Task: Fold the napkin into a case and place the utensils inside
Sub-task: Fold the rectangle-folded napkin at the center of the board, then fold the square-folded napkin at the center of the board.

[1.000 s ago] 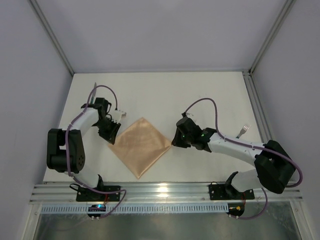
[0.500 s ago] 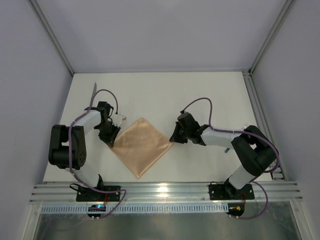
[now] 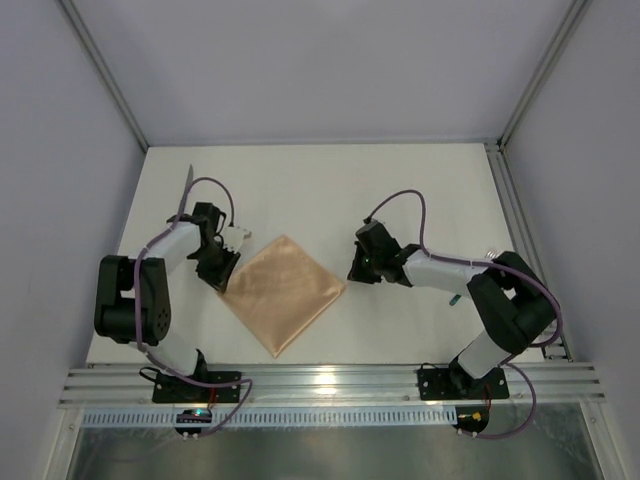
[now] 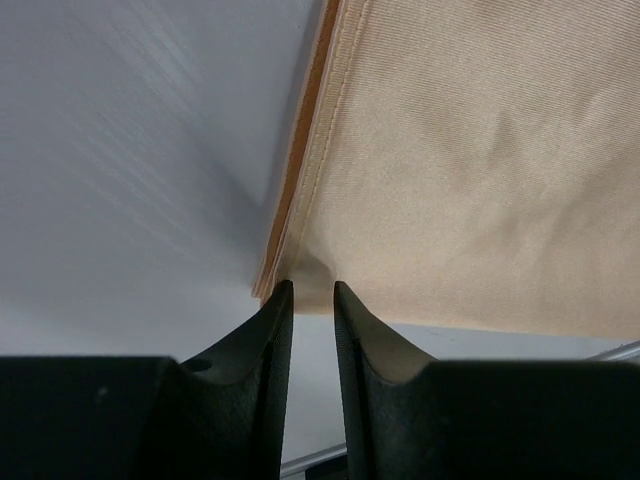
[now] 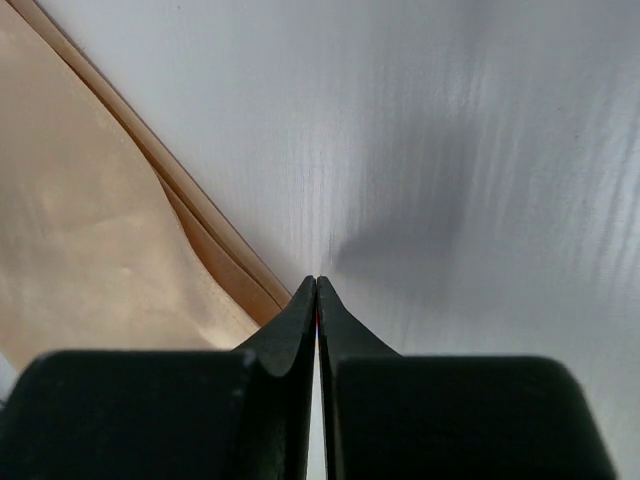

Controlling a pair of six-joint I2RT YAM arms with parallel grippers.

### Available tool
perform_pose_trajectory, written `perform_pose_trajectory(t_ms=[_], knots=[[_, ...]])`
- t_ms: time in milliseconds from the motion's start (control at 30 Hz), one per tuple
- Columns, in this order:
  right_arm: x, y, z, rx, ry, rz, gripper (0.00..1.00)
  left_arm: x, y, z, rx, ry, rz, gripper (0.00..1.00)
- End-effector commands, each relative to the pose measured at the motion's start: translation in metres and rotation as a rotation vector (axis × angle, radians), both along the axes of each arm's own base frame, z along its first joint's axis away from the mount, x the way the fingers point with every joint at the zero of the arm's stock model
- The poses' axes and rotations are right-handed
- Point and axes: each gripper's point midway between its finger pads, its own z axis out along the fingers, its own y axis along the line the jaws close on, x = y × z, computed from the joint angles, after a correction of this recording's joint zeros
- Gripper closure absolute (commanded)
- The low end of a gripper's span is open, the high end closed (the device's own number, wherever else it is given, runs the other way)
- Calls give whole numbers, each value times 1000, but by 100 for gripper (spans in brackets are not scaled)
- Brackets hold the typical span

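Observation:
The peach-orange napkin (image 3: 282, 292) lies flat as a diamond in the middle of the table, its edges showing doubled layers. My left gripper (image 3: 222, 268) is at the napkin's left corner; in the left wrist view (image 4: 310, 285) the jaws stand a narrow gap apart, tips at the corner of the napkin (image 4: 480, 150). My right gripper (image 3: 352, 272) is shut and empty (image 5: 317, 280) on bare table just beside the napkin's right corner (image 5: 80, 230). The knife's silver blade (image 3: 187, 183) shows at the far left. The fork's tines (image 3: 490, 254) peek out by the right arm.
Metal frame rails run along the table's right edge (image 3: 510, 210) and near edge (image 3: 320, 385). Grey walls close in the left, right and back. Purple cables loop over both arms.
The right arm has drawn its elbow back toward the right edge, covering most of the fork, and its gripper has shifted slightly toward the back, off the napkin's corner. The left gripper has barely moved.

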Motion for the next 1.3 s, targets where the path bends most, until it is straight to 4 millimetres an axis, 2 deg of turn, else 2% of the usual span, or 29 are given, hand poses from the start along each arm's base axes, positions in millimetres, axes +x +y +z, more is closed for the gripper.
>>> perform_pose_trajectory(t_ms=[0, 33, 100, 167, 267, 367, 467, 500, 600, 733, 833, 867, 900, 967, 1000, 1067, 1100, 1167, 1200, 1267], knots=[[19, -5, 49, -87, -152, 25, 96, 16, -4, 32, -27, -106, -6, 74], [25, -3, 61, -115, -201, 37, 96, 17, -6, 38, -37, -117, -7, 73], [15, 10, 72, -138, -234, 96, 96, 18, -8, 48, -47, -141, -6, 72], [8, 26, 77, -122, -252, 144, 96, 17, -8, 48, -51, -140, -3, 72], [-6, 46, 64, -64, -211, 182, 96, 12, -6, 34, -39, -108, 3, 72], [-10, 49, 47, -45, -165, 175, 96, 7, -3, 16, -20, -71, 6, 73], [-12, 46, 25, -53, -104, 157, 96, 5, 1, 2, 5, -52, 5, 74], [-15, 40, 12, -54, -61, 142, 96, 4, 3, -2, 13, -45, 6, 75], [-19, 30, -7, -42, -7, 105, 96, 2, 6, -15, 33, -27, 4, 75], [-20, 17, -18, -59, 19, 76, 96, -1, 8, -25, 39, -8, 4, 76], [-17, 17, -9, -70, -4, 109, 96, 0, 2, -19, 8, -19, 2, 76], [-14, 20, 1, -66, -25, 121, 96, 2, 0, -13, -5, -24, -1, 76], [-4, 27, 17, -52, -59, 133, 96, 4, -2, -7, -13, -36, 0, 75], [0, 39, 41, -30, -102, 205, 96, 2, -10, 3, -60, -30, -9, 74], [15, 53, 68, 3, -166, 227, 96, 7, -13, 15, -79, -59, -13, 73], [30, 62, 88, -11, -221, 268, 92, 9, -22, 29, -133, -74, -21, 69], [47, 75, 117, 12, -287, 267, 90, 11, -27, 43, -162, -88, -21, 66], [65, 82, 128, -6, -320, 274, 88, 13, -34, 59, -216, -99, -14, 58], [83, 93, 133, -4, -331, 270, 88, 17, -35, 69, -226, -112, -5, 57], [96, 102, 129, -17, -318, 271, 88, 23, -36, 76, -228, -131, -3, 56]])
